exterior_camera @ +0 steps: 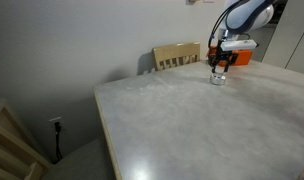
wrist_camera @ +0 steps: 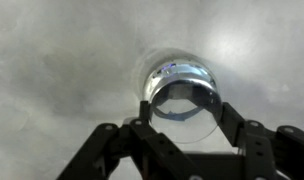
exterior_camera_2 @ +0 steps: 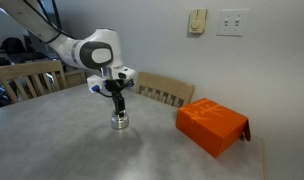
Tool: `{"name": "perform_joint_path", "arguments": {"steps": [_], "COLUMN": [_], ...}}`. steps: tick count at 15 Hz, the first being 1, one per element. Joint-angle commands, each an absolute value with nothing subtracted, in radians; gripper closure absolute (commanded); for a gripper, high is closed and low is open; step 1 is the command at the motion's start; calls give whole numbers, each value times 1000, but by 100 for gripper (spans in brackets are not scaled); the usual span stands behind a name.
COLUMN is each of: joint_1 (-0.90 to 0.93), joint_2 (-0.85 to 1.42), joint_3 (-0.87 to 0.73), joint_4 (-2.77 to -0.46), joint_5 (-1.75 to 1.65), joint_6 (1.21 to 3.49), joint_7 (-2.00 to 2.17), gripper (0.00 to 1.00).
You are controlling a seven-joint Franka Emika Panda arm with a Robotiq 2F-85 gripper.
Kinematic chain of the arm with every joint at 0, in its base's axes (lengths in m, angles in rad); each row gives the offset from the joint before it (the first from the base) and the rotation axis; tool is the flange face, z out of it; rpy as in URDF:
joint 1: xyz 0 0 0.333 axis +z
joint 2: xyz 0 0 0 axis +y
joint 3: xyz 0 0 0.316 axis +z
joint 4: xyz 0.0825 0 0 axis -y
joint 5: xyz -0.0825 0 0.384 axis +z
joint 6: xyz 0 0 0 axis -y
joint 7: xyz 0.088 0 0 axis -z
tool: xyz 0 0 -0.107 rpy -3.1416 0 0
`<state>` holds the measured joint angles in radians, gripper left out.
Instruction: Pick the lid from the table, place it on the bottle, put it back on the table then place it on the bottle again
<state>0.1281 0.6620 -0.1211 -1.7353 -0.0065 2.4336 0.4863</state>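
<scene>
Pale wall (exterior_camera_2: 142, 30) with a white outlet plate (exterior_camera_2: 232, 22), perhaps a thermostat (exterior_camera_2: 197, 21), behind light wooden chairs (exterior_camera_2: 162, 90)

No writing I can read anywhere, the lid (wrist_camera: 180, 72) and the bottle (exterior_camera_2: 119, 122) show me no label, the orange box (exterior_camera_2: 212, 125) no legible print, the wall plates (exterior_camera_2: 232, 22) too small to tell

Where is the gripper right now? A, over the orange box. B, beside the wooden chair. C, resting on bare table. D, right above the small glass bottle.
D: in an exterior view the gripper hangs directly over the bottle, well apart from the orange box.
</scene>
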Motion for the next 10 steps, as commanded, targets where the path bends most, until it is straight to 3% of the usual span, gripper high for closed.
{"name": "perform_joint_path", "arguments": {"steps": [1,10], "joint_1": [103,117], "joint_2": [675,710], "joint_3": [-85,-68], "joint_4": [-1723,-1677], "joint_5": [33,26], "joint_6": [2420,2376], "joint_7": [436,420], "gripper": [56,56]}}
